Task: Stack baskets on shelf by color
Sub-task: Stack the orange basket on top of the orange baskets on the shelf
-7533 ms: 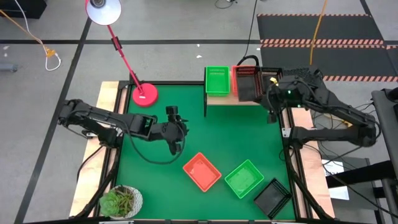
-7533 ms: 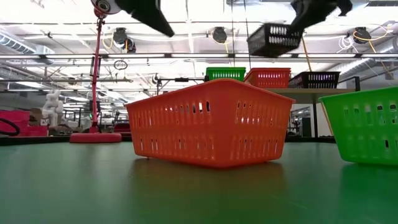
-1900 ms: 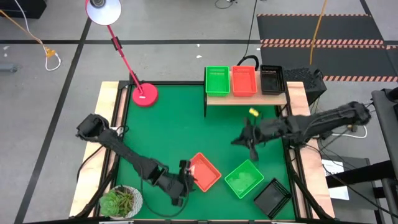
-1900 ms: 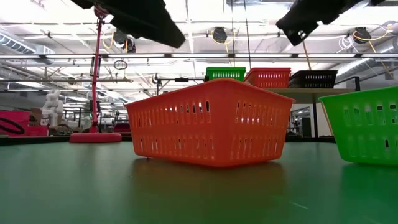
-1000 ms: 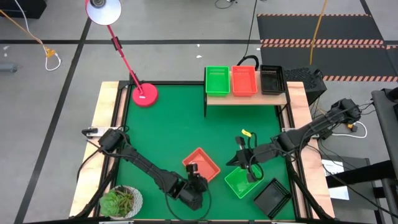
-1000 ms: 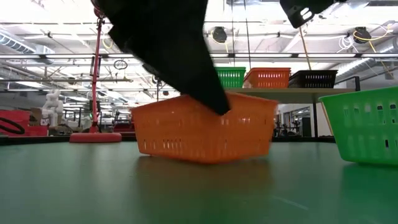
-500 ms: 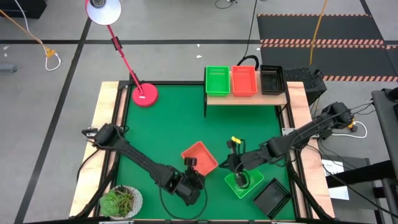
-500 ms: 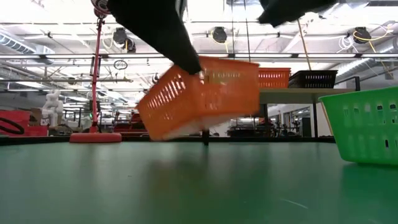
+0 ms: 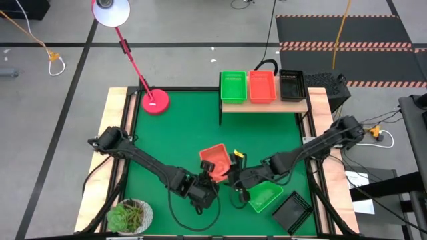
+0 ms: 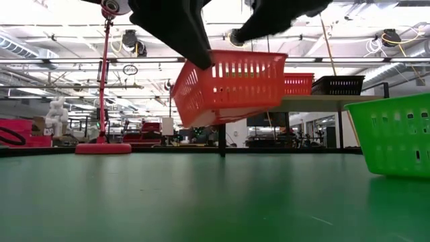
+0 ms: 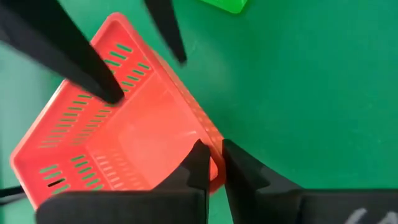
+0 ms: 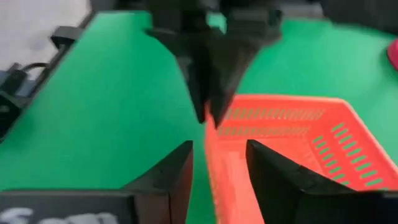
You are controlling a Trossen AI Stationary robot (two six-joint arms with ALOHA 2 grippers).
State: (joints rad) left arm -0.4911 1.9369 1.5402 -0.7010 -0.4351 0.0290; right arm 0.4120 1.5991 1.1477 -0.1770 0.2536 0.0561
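The orange basket (image 9: pixel 215 160) hangs tilted above the worktop (image 9: pixel 180 127) at lower centre of the high view, clear of the surface in the low view. The left end effector (image 11: pixel 212 163) is pinched shut on a thin rim at one corner, so the basket could swing or slip free. The right end effector (image 12: pixel 219 163), fingers spread, straddles the rim running from that corner; closing off-centre could twist the basket from the left's hold or bring the arms into collision.
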